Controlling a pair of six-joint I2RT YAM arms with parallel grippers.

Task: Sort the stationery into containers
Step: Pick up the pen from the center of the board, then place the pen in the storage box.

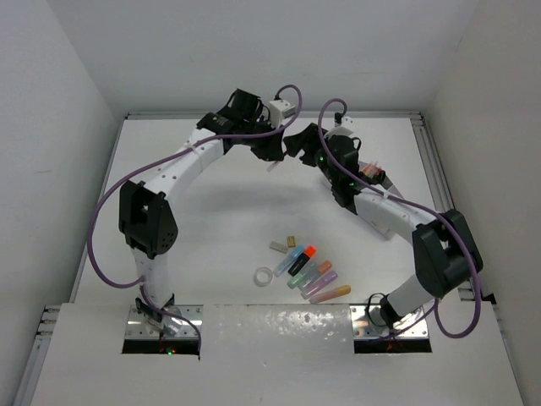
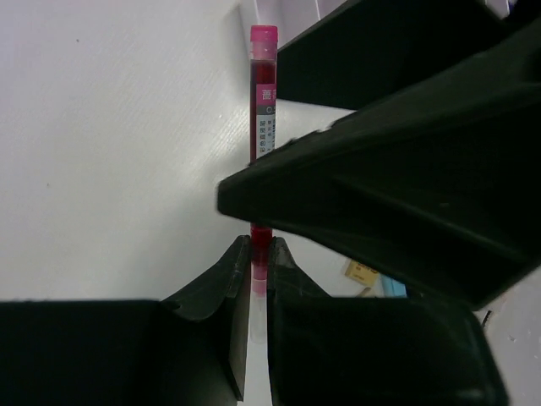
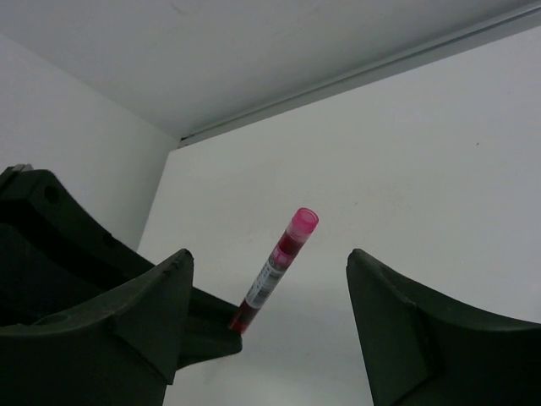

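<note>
Left arm: it reaches from its base to the far middle of the tabletop point(image 1: 211, 254). The left gripper point(image 2: 260, 250) has its fingers drawn narrow and clamped on the lower end of a pink pen point(image 2: 264, 118). The pen's capped end projects free beyond the fingertips, and a white printed label shows on its barrel.

Centre: the two grippers meet at the far middle of the tabletop, nose to nose. In the left wrist view the black body of the right gripper crosses in front of the pen's mid-length. A pale lilac wall of the organizer point(image 2: 296, 12) shows just past the pen's cap. Whether the pen touches it cannot be told.

Right arm: the right gripper point(image 3: 270, 259) has its fingers spread wide. The pen stands tilted in the gap between them, clear of both fingers.

Loose stationery: the rest lies in a cluster on the near middle of the tabletop, well apart from both grippers. From left to right it consists of:
- a clear tape ring point(image 1: 264, 276);
- two small beige erasers point(image 1: 279, 247) just beyond the ring;
- a fan of pastel highlighters point(image 1: 324, 283) lying side by side, one with an orange cap.
</note>
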